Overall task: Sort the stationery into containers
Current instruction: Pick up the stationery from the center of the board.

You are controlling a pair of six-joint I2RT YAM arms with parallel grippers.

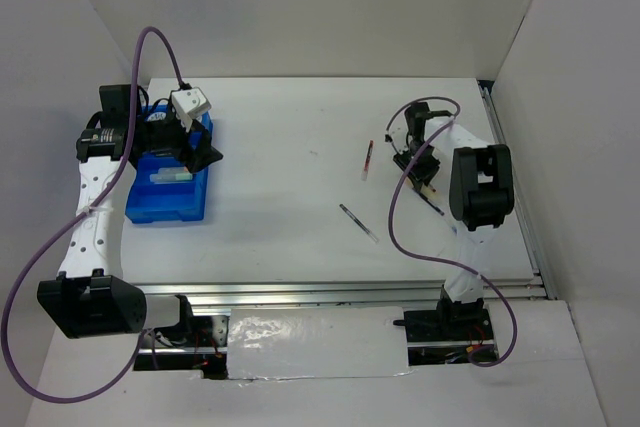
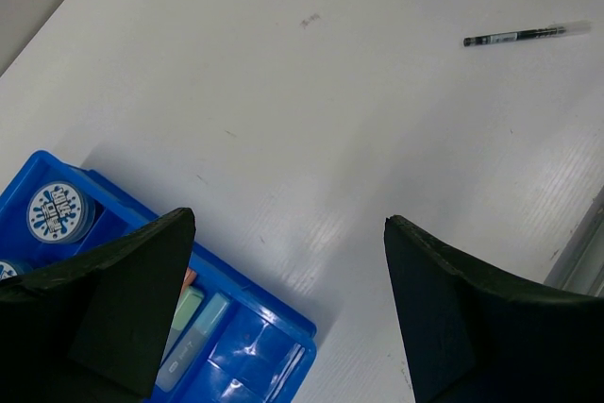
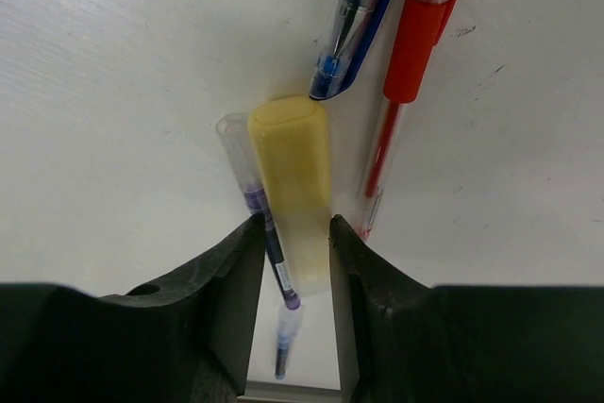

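Note:
In the right wrist view a yellow highlighter lies on the white table with a thin purple pen tight against its left side. My right gripper is down over both, its fingers pressing on the pen and the highlighter's right side. A blue pen and a red pen lie just beyond. My left gripper hangs open and empty over the right edge of the blue tray. The tray holds a blue-patterned tape roll and pale highlighters.
A dark pen lies mid-table, and a red-tipped pen lies a little farther back. The blue tray sits at the left under my left gripper. My right gripper is near the right wall. A metal rail runs along the near edge.

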